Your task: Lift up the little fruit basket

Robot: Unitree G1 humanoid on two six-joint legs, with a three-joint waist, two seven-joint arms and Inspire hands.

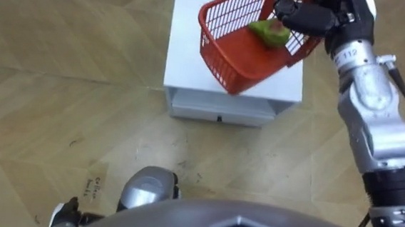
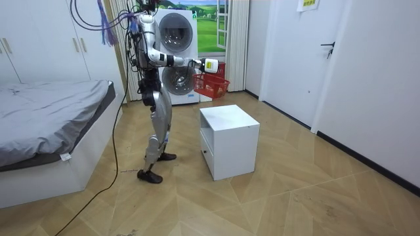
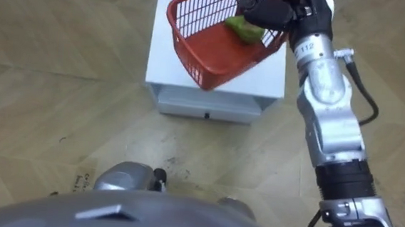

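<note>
Robot: it stands on the wooden floor [image 1: 62,82] at the near side of the counter [image 2: 230,141], a low white one with a drawer [image 1: 221,109] in its front. The right arm reaches forward over the top.
Basket: the red basket [image 1: 239,55] of open grid hangs in the air above the counter and does not touch it. It is tilted, with the near left corner lowest.
Fruit: one green fruit [image 1: 269,32] lies inside at the far right, just under the hand.
Right hand: the right hand [image 1: 306,17] is at the far right side of the basket. Its dark fingers are clenched there on the rim or on a handle; I cannot tell which of the two.
Left hand: the left hand [image 1: 64,215] shows low at the near left, beside the body. I cannot tell if its fingers are curled.
Weight: probably light, since it is a thin grid with one fruit in it.
Stiffness: it seems stiff, because it holds its shape though it is taken from one side.
Risk: the fruit is loose and may roll to the low corner, and thin bars may slip in the fingers.
Best hold: the middle of the handle, I think, so that the basket hangs level.
Progress: the lift looks almost complete.
</note>
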